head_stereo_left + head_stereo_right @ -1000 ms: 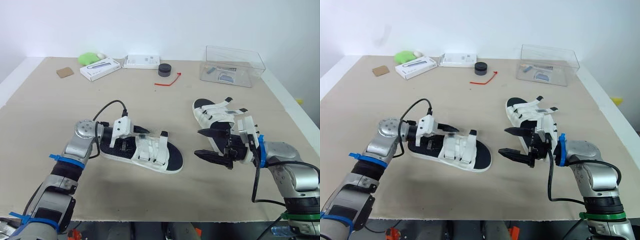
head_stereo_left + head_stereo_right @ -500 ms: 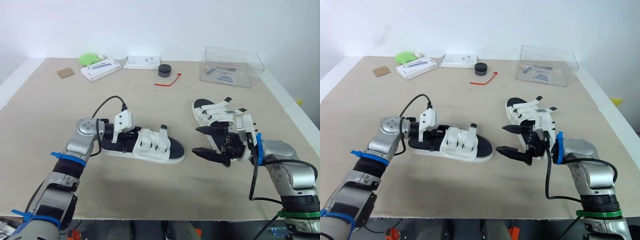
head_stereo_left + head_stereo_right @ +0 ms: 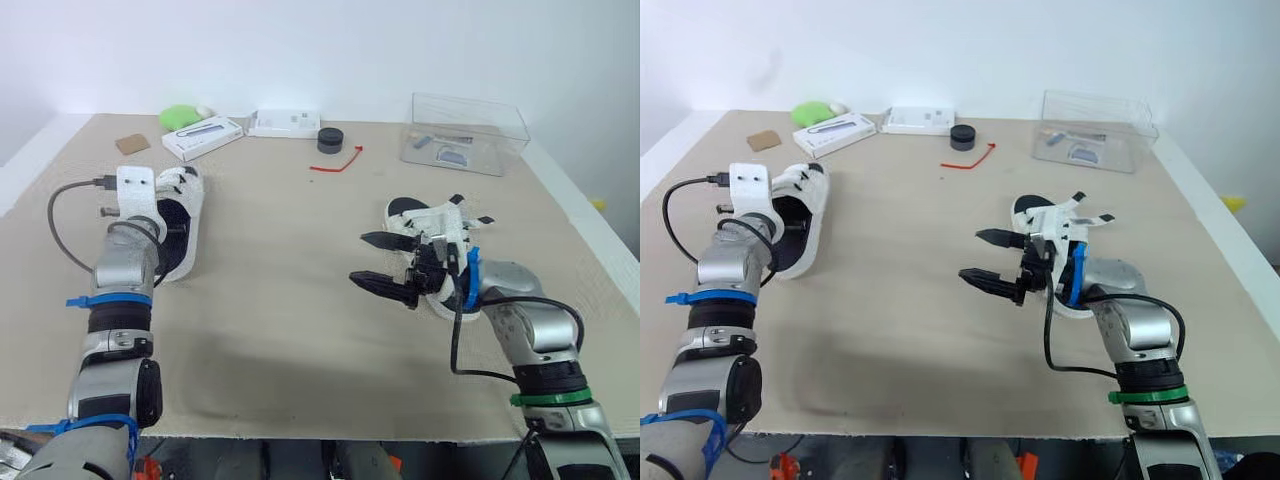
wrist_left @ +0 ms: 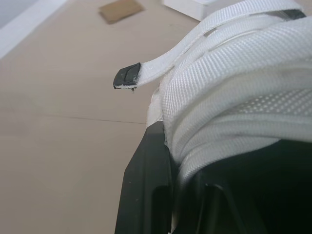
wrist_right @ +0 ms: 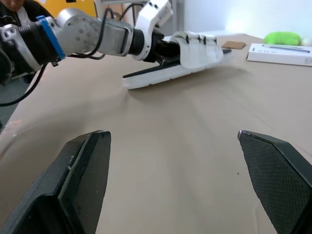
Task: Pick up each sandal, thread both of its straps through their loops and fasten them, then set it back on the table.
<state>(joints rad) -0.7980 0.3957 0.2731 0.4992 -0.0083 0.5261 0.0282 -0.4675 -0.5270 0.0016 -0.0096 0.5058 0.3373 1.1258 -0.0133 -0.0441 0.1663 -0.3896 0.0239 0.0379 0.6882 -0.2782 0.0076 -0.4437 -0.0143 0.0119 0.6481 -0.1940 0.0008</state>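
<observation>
1. The table (image 3: 290,330) carried both sandals, well apart, with a clear box (image 3: 465,130), two white boxes and some small items along its far edge.
2. The first sandal (image 3: 182,215) sat on the robot's left side of the table, gripped near its middle by the left gripper (image 5: 165,47), whose fingers were pressed onto it. In the right wrist view it looked tilted. Whether its low end touched the table could not be told.
3. The second sandal (image 3: 428,232) lay flat on the right side, with its strap ends splayed outward and apparently unfastened.
4. The right gripper (image 3: 362,260) hovered over bare table just beside the second sandal. Its fingers were spread wide and empty, and they pointed across at the other arm.
5. On the first sandal, one strap's dark tip (image 4: 127,75) stuck out free from the white webbing.

Risks, as judged from this moment:
- The grip looked shallow. A tug from the right gripper on a strap could lever the sandal out of the left fingers or twist it.
- The free tip was small and floppy. A wide approach could brush it aside or pinch the webbing beneath it instead, loosening what was already threaded.
- The right arm sat close to the second sandal. Swinging toward the left could nudge that sandal or catch its splayed straps.
</observation>
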